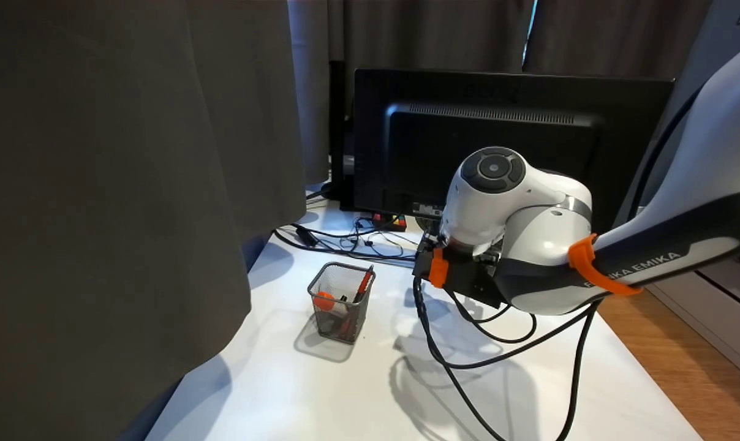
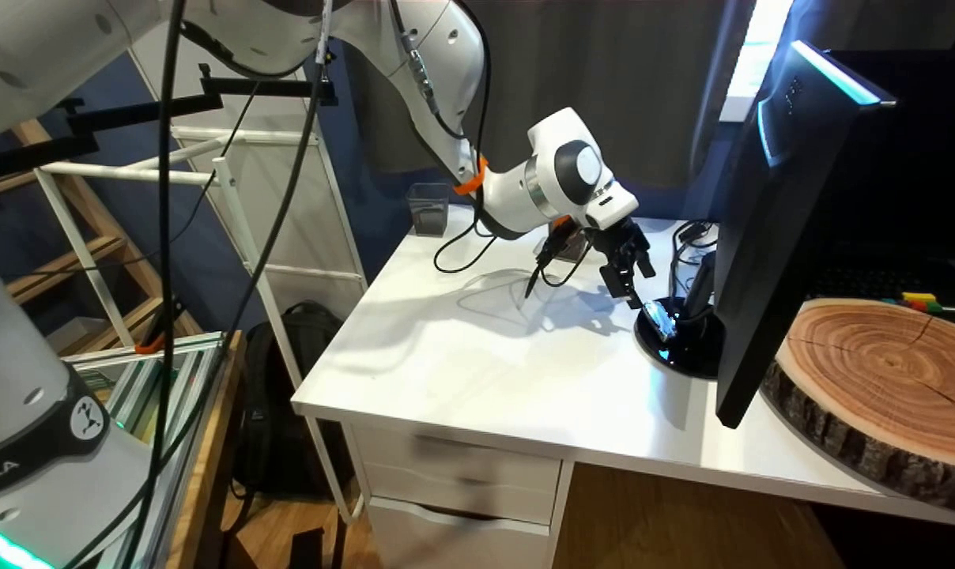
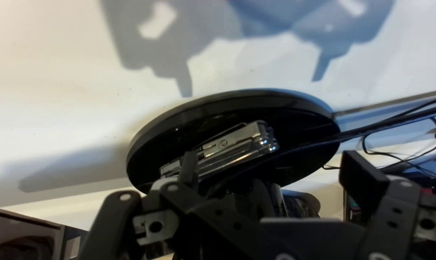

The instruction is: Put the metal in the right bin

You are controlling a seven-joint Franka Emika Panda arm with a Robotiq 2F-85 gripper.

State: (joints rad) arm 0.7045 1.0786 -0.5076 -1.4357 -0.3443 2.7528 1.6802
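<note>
- On the round black base (image 3: 221,106) of the monitor (image 1: 419,153): a folded metal multitool (image 3: 225,147), lying down.
- Runs lengthwise, in the wrist view, from lower left to upper right on a shallow slant, nearer to level than to upright, roughly along the longer spread of the base as seen there.
- Points the rounded, glinting end toward upper right, in plain sight; sends the opposite end toward lower left, partly behind a finger (image 3: 188,168) of the gripper (image 3: 270,161).
- Slants more steeply in an exterior view, from upper left down to lower right, shining bluish, just beside the dark fingertips there.
- Spread wide at the gripper, with the fingers well apart. Contact with the multitool: cannot tell.
- Turned only a little from the line between the fingertips, far from square to that line.
- From the right edge of the wrist view toward the base: a black cable (image 3: 384,124), slanting much like the multitool.
- Well apart from the multitool, on the white desk (image 2: 477,371): an upright square mesh cup (image 1: 328,324), with a round orange item (image 1: 324,300) and a tilted red pen-like item (image 1: 362,285) inside.
</note>
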